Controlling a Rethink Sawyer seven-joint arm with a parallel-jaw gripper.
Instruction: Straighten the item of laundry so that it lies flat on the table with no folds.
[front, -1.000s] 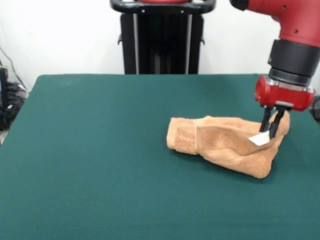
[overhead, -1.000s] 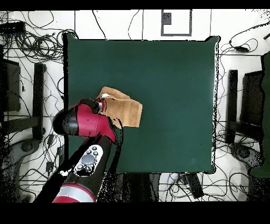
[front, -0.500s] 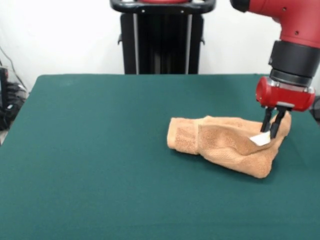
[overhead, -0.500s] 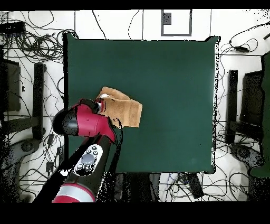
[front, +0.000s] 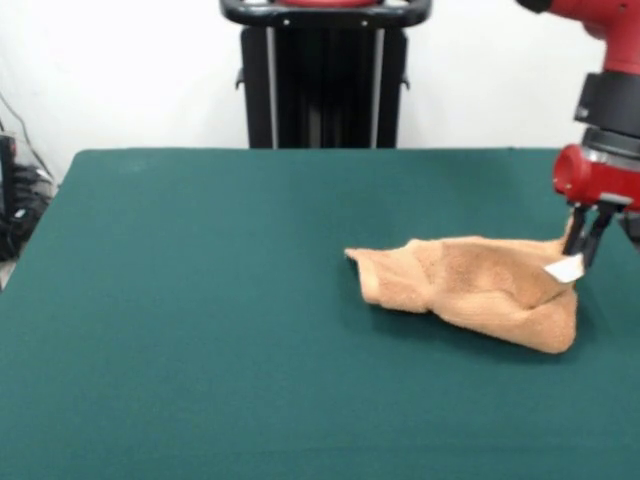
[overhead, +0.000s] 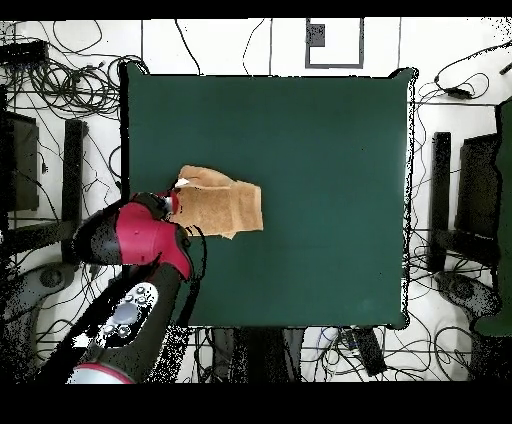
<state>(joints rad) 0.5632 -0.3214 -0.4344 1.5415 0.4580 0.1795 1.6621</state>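
The light-orange towel lies bunched and folded on the dark green table, at the right side in the front view. Its white tag shows at its right end. My gripper is shut on that right end of the towel by the tag and holds it slightly raised. In the overhead view the towel lies near the table's left edge, and the red arm covers the gripper and the held corner.
The black pedestal stands behind the table's far edge. The gripper is close to the table's right edge in the front view. Cables and stands surround the table in the overhead view.
The gripper has moved right in the front view, toward the table's edge, dragging the towel's held end with it. The towel has shifted.
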